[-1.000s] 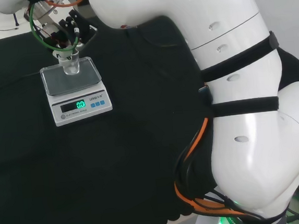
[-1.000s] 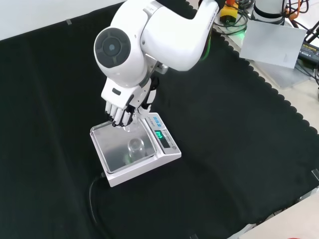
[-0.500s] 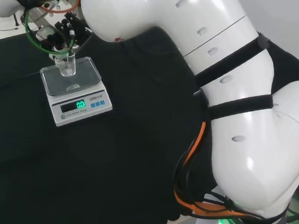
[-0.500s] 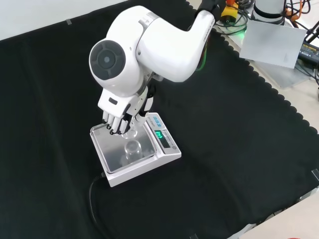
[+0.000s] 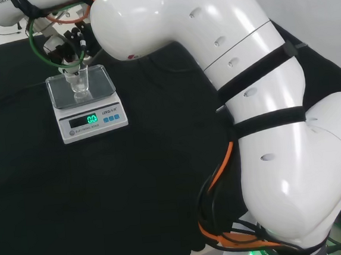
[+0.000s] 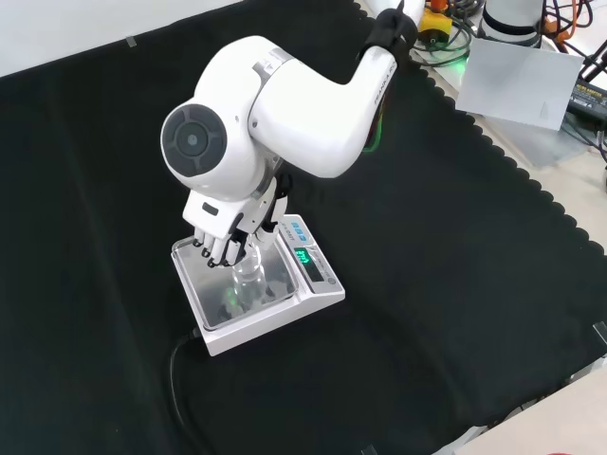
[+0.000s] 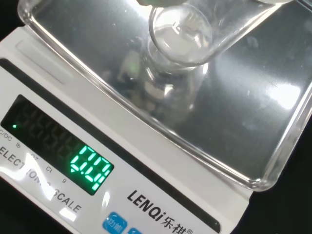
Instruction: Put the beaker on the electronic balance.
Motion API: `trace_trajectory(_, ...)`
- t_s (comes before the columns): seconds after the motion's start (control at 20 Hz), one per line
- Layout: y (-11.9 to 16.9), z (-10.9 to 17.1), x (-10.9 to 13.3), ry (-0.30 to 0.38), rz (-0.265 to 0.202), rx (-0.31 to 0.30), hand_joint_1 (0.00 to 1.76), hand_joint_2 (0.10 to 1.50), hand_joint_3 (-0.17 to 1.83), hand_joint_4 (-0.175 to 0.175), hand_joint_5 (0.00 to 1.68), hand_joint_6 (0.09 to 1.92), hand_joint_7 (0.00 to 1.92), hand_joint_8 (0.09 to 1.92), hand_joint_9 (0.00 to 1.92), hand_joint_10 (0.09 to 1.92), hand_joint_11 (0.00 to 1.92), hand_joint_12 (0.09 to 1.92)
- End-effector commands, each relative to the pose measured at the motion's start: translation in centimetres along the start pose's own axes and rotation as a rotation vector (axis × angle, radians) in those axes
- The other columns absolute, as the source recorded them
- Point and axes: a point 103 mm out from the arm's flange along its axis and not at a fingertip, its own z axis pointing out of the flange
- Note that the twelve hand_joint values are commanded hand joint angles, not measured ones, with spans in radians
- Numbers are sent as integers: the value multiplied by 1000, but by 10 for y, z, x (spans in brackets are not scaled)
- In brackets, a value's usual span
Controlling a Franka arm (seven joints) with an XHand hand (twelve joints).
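Beaker [image 6: 248, 273] hung over balance [image 6: 256, 284] pan, lower left of front view, pinched near rim by hand [image 6: 226, 242] with curled fingers. Clear glass: probably light, slick, breakable; best gripped by upper wall.

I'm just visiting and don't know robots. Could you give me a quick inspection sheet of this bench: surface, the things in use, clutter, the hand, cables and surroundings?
Surface: black cloth with a scalloped edge covers the bench.
Job's things: a clear glass beaker is over the steel pan of the electronic balance; whether it rests on the pan cannot be told. The balance's green display is lit.
Clutter: nothing seen on the cloth.
Hand: the hand is at the beaker's top, fingers curled round it.
Cables: a black cable runs from the balance; orange cables run along the arm.
Surroundings: a grey box and cabling beyond the cloth.
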Motion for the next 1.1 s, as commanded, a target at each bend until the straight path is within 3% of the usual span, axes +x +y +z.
trace_trajectory(0.05, 0, 0, 1, -2, 2, 5, 1356, 1203, -8, -175, 751, 1334, 525, 1116, 766, 1338, 773, 1118)
trace_trajectory(0.35, -1, -2, -2, -1, 9, 1, 1356, 1202, -6, -175, 751, 1334, 525, 1117, 766, 1337, 772, 1119)
trace_trajectory(0.55, -1, -1, -4, -3, 13, 7, 1154, 1190, -16, -175, 837, 1237, 531, 1105, 785, 1209, 776, 1120)
trace_trajectory(1.1, 4, 5, -4, 4, 19, 28, 1133, 1193, -20, -175, 840, 1235, 533, 1098, 789, 1176, 776, 1122)
